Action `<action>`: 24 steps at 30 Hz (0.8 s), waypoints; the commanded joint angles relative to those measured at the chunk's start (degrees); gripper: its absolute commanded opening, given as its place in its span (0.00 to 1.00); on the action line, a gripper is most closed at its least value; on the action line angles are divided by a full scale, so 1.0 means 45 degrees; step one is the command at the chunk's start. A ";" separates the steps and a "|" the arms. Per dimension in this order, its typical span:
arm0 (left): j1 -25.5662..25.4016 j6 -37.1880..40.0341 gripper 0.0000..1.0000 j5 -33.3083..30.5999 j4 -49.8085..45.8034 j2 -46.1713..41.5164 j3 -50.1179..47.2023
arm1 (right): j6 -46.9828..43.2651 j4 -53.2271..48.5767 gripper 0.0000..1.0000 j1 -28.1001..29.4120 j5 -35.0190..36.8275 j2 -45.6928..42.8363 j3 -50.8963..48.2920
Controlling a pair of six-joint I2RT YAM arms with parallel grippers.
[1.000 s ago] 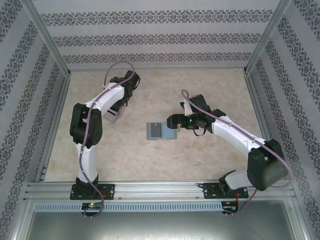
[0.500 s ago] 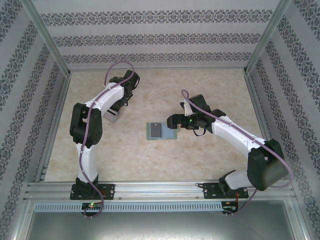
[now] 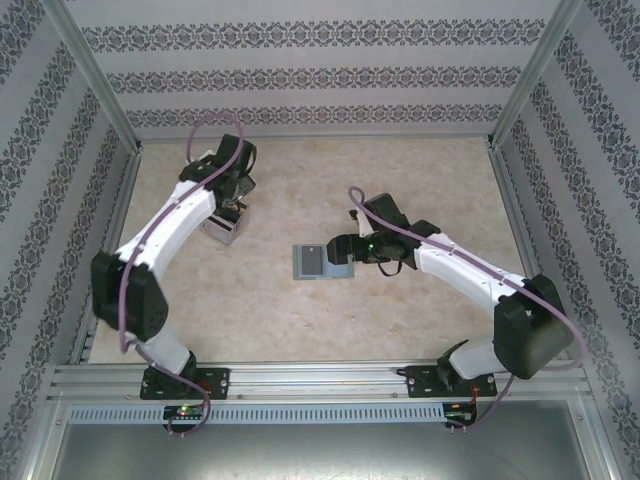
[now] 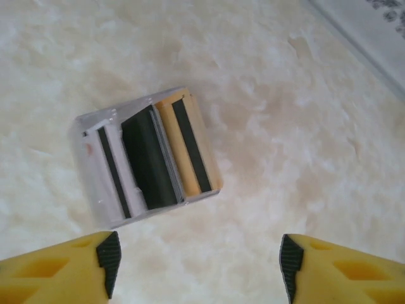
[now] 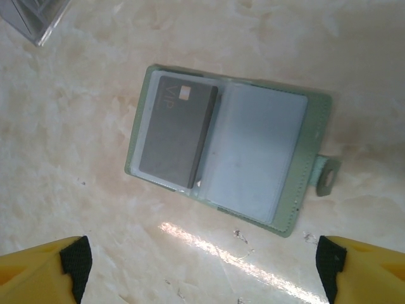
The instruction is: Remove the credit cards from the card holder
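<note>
The card holder point(image 5: 278, 158) lies open and flat on the table, grey-green with pale blue inner panels. A dark grey credit card point(image 5: 177, 133) marked VIP sits in its left panel; the right panel point(image 5: 256, 152) looks bare. My right gripper point(image 5: 204, 269) hangs open above the holder's near edge, touching nothing. In the top view the card holder point(image 3: 322, 262) sits mid-table with the right gripper point(image 3: 342, 248) over its right side. My left gripper point(image 4: 199, 266) is open above a clear box point(image 4: 85, 130) holding three cards: yellowish point(image 4: 190, 149), dark point(image 4: 147, 158) and pale point(image 4: 104, 171).
The clear box point(image 3: 222, 227) stands at the table's back left, just below the left gripper point(image 3: 237, 205); its corner point(image 5: 38, 19) also shows in the right wrist view. Patterned walls and metal posts ring the marble-look table point(image 3: 400, 170).
The left gripper has opened and its arm has swung, elbow out to the left, wrist shifted left above the box. The right gripper moved slightly left over the card holder.
</note>
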 commanded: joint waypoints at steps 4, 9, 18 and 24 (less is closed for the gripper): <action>0.0147 0.1308 1.00 0.1070 0.0820 -0.2513 -0.3064 | 0.0790 -0.0360 0.81 0.1241 0.1824 0.1632 0.1229; 0.0177 0.1889 0.99 0.1749 0.1404 -0.3979 -0.4984 | 0.0682 -0.1087 0.76 0.2375 0.3243 0.3241 0.2529; 0.0191 0.2050 0.99 0.3997 0.3063 -0.4801 -0.7467 | 0.0535 -0.1974 0.71 0.2581 0.3845 0.5421 0.3942; 0.0196 0.2269 0.99 0.5744 0.4388 -0.4364 -0.8204 | 0.0386 -0.2022 0.67 0.2095 0.3512 0.6007 0.4012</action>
